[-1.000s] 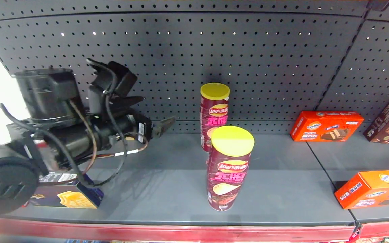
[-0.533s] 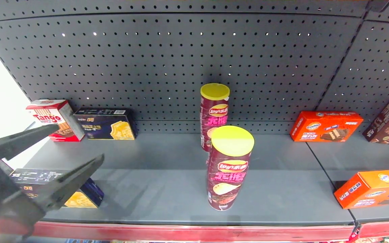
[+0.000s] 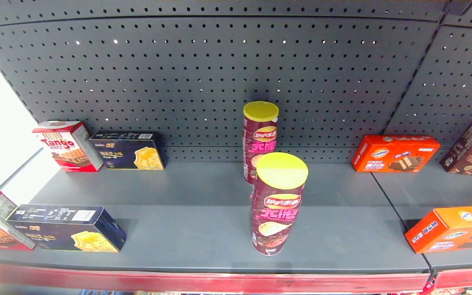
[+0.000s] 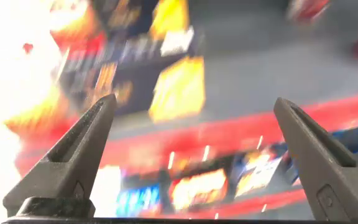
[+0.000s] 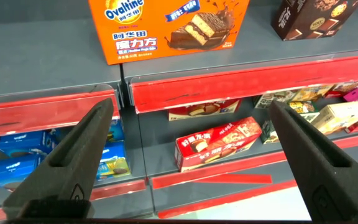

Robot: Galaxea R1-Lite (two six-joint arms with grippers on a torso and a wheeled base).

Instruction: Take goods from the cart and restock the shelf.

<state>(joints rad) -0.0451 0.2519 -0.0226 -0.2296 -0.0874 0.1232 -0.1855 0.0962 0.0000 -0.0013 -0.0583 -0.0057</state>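
Nearest, both our hands hang before the red edge strip (image 3: 203, 282) of the shelf (image 3: 195, 192), each spread wide and empty. The left gripper (image 4: 194, 102) faces the dark blue box (image 3: 64, 227) just behind the strip's left end, and the right gripper (image 5: 190, 104) faces the orange box (image 5: 166, 28) behind its right end. Behind the strip's middle the front can (image 3: 279, 205) stands upright with a second can (image 3: 260, 131) beyond it, and we judge the bare deck between blue box and cans, nearer our left arm, the likeliest slot for goods from the cart.
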